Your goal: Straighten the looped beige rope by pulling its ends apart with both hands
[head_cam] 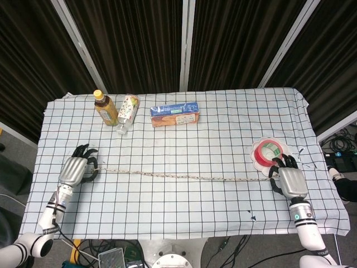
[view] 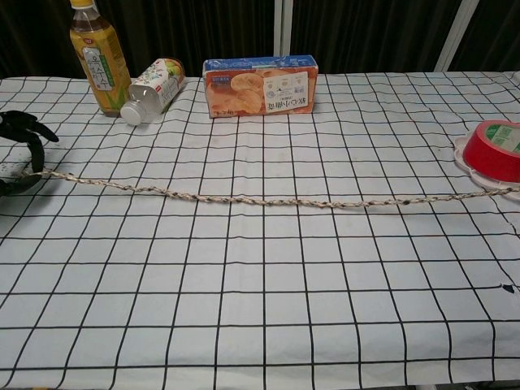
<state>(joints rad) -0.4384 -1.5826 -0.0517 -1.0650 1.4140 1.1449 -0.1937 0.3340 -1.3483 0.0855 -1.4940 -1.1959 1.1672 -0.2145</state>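
Note:
The beige rope [head_cam: 184,176] lies nearly straight across the checked tablecloth, running from one hand to the other. My left hand [head_cam: 75,170] is at the rope's left end and pinches it, its other fingers spread. In the chest view that end sits between a finger and the thumb of the left hand [view: 23,154], and the rope [view: 268,201] runs off the right edge. My right hand [head_cam: 290,180] holds the right end just below the red tape roll, fingers fanned. The chest view does not show the right hand.
A red tape roll [head_cam: 266,152] on a white dish sits right beside the right hand. At the back left stand a tea bottle [head_cam: 104,108], a bottle lying on its side [head_cam: 128,113] and a biscuit box [head_cam: 174,114]. The table's front edge is close to both hands.

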